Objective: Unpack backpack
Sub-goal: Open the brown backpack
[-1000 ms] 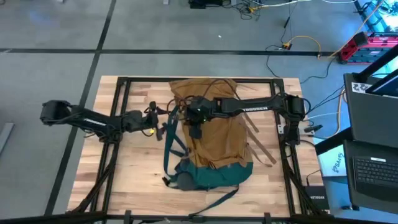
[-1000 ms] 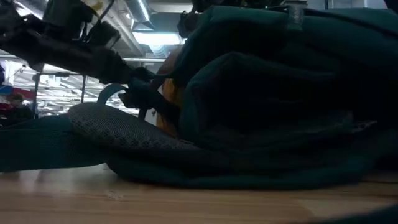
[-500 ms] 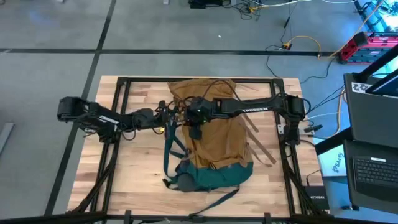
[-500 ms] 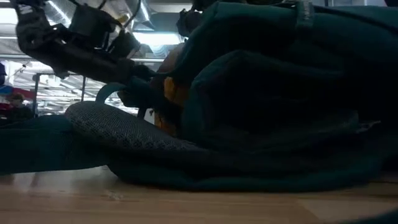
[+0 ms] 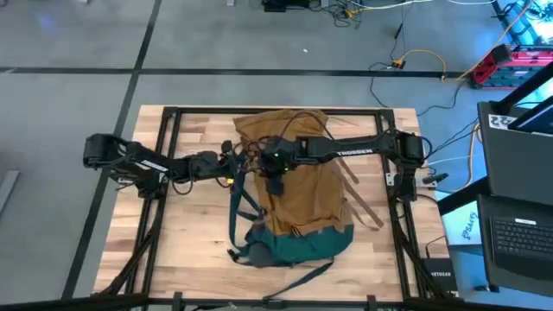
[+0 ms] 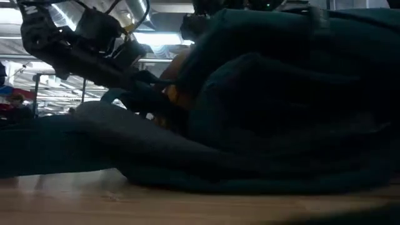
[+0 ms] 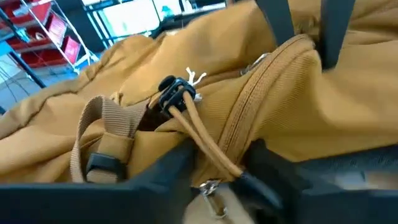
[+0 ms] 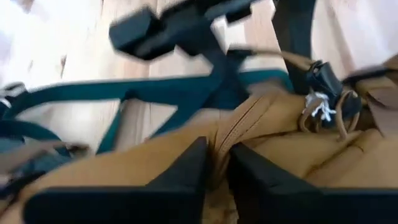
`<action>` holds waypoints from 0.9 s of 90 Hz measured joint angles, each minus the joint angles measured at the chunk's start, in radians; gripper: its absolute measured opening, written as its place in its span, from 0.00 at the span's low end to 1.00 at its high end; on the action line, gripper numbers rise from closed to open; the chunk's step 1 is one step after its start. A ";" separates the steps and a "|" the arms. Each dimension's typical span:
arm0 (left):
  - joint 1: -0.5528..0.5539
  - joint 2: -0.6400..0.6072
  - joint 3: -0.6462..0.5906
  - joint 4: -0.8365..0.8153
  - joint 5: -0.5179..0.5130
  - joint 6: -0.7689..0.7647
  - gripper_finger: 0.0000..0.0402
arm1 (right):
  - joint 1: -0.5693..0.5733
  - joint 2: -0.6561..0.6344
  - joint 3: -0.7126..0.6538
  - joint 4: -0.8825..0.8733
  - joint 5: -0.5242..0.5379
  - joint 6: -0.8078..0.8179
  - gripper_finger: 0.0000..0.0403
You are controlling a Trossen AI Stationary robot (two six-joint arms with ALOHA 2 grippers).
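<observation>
tan backpack (image 5: 298, 177) w/ teal base, light wood table (image 5: 190, 233)

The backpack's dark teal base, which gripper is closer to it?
Right, narrowly. The right gripper sits over the tan body of the backpack, directly up from the teal base. The left gripper is at the pack's side edge, further off.

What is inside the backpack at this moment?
Nothing inside shows. The backpack lies on the table, its tan fabric covering any contents. The left claw pinches a tan zipper cord; the right claw grips a fabric fold.
</observation>
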 joint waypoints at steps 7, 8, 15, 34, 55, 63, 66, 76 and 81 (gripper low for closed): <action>0.000 0.000 0.000 -0.025 -0.011 0.004 0.13 | 0.008 -0.002 0.000 -0.044 -0.001 -0.001 0.23; 0.000 0.000 0.000 -0.027 -0.012 0.005 0.13 | 0.009 -0.002 0.000 -0.049 -0.001 -0.001 0.23; -0.001 0.001 0.000 -0.042 -0.016 0.010 0.09 | 0.020 -0.002 0.000 -0.084 0.000 -0.003 0.27; -0.001 0.001 0.000 -0.082 -0.022 0.023 0.01 | 0.051 -0.002 0.000 -0.172 0.002 -0.006 0.36; -0.019 0.000 -0.001 -0.153 -0.006 0.052 0.00 | 0.066 -0.002 0.000 -0.187 0.077 -0.019 0.37; -0.033 0.000 -0.001 -0.193 -0.005 0.063 0.00 | 0.065 -0.002 -0.001 -0.180 0.104 -0.029 0.37; -0.038 0.000 -0.001 -0.209 -0.003 0.069 0.00 | 0.064 -0.001 -0.001 -0.178 0.109 -0.031 0.37; -0.048 0.000 -0.001 -0.256 0.025 0.076 0.00 | 0.064 0.000 -0.002 -0.164 0.117 -0.032 0.37; -0.052 -0.001 -0.002 -0.270 0.035 0.076 0.00 | 0.064 0.000 -0.002 -0.162 0.129 -0.032 0.37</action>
